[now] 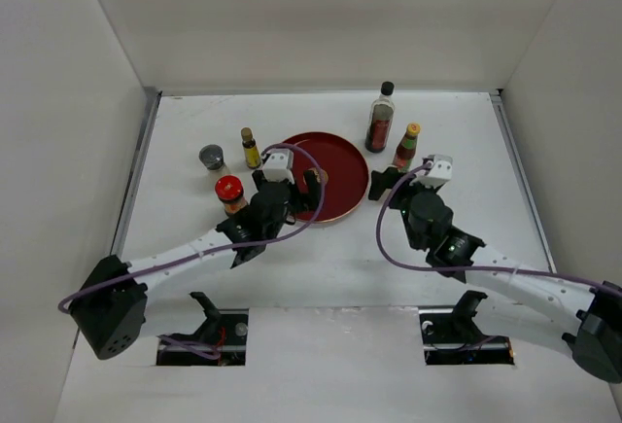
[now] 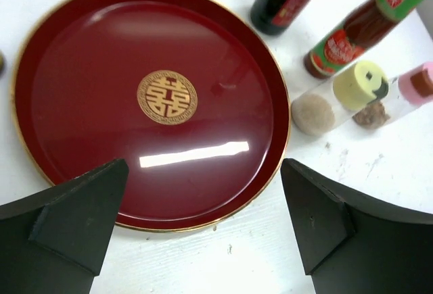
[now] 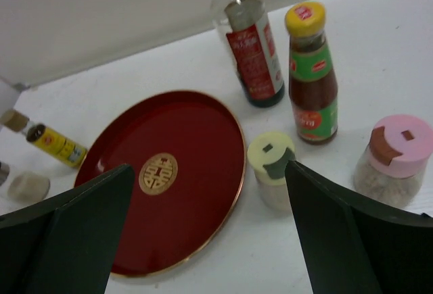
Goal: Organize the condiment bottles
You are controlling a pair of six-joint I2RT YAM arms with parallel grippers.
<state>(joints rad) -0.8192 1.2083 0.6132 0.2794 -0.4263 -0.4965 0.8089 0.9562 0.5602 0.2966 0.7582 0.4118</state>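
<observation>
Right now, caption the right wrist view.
Open right gripper facing the red tray, cream shaker and sauce bottle.

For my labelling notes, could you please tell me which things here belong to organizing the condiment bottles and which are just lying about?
Job: black-capped bottle, orange-capped sauce, red-lidded jar, grey-lidded jar, slim yellow bottle, cream-capped shaker, pink-capped shaker.
Other: dark red tray.

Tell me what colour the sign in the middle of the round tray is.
Gold. The emblem shows best in the left wrist view.
</observation>
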